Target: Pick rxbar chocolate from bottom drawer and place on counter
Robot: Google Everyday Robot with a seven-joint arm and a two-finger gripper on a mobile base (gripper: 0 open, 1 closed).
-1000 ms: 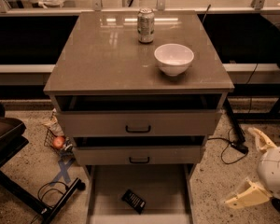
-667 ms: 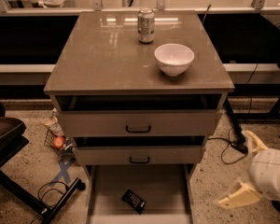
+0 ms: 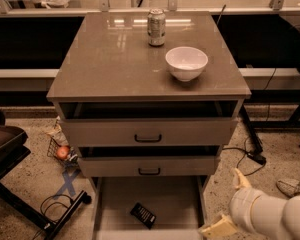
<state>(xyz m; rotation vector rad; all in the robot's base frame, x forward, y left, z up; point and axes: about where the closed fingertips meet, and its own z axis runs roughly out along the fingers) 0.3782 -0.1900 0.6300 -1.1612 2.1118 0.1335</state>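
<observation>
The claw (image 3: 224, 203) sits low at the bottom right, off the front right corner of the cabinet and below the level of the tabletop. Its two pale fingers (image 3: 238, 179) are spread wide apart, and it holds nothing. One finger points up and the other reaches toward the right side of the bottom drawer (image 3: 162, 194). The white arm behind it runs off the right edge of the view.

The bottom drawer is pulled out well past the front edge of the tabletop. The chocolate bar (image 3: 143, 215) lies flat and slightly turned on the drawer's pale floor, near its front and a little left of middle, apart from the claw.

The two drawers above, the middle one (image 3: 149, 166) and the top one (image 3: 148, 131), each stand a little way out.

On the counter (image 3: 115, 59), a can (image 3: 156, 27) stands upright near the back edge, about the middle. A white bowl (image 3: 186, 62) sits in front of it, toward the right edge.
</observation>
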